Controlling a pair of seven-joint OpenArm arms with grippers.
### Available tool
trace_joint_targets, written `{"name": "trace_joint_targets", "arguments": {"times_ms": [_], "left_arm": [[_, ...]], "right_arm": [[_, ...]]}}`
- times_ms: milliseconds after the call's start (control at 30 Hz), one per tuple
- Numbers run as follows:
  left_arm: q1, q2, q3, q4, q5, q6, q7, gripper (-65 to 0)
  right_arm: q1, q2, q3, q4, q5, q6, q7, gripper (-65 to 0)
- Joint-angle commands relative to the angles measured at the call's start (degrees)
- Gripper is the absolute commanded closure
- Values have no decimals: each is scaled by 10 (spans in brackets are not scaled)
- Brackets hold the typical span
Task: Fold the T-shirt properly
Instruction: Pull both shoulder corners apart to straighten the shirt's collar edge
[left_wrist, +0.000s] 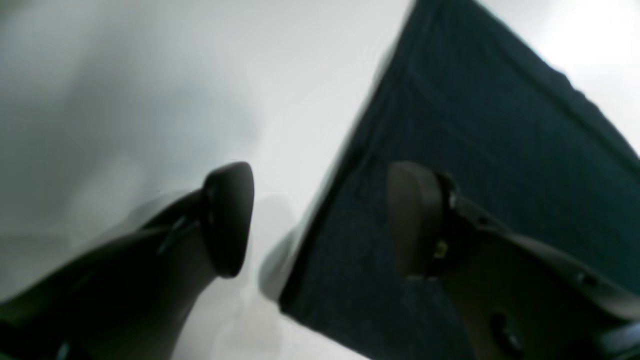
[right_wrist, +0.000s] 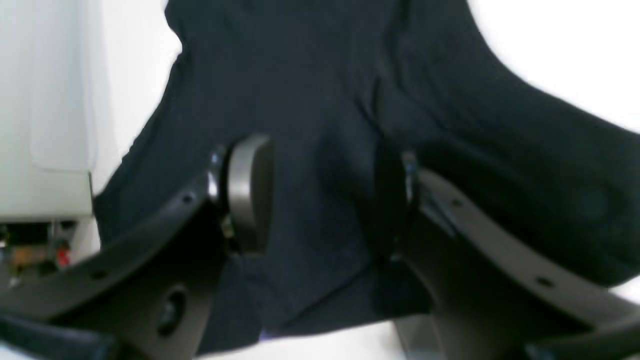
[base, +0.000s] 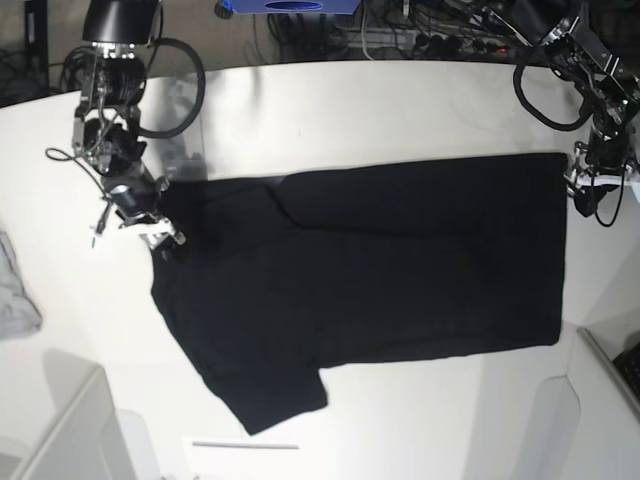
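The T-shirt (base: 370, 270) is spread plain side up on the bench (base: 350, 110). Both the left gripper (left_wrist: 320, 220) and right gripper (right_wrist: 320, 195) are seen open, nothing held, well above the cloth. Fresh edge grasps are required for the next fold.

No readable text, labels or numbers appear in any view.
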Motion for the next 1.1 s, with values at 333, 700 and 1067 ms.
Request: {"name": "trace_joint_targets", "arguments": {"times_ms": [333, 700, 1067], "left_arm": [[108, 20, -33, 44, -54, -81, -11, -405], [83, 23, -36, -49, -72, -81, -13, -405], [28, 23, -36, -102, -72, -79, -12, -405]], "right_arm": [[-122, -21, 3, 95, 11, -87, 94, -357], [-162, -54, 3, 72, 11, -84, 126, -437], [-131, -54, 3, -3, 11, -84, 190, -435]]}}
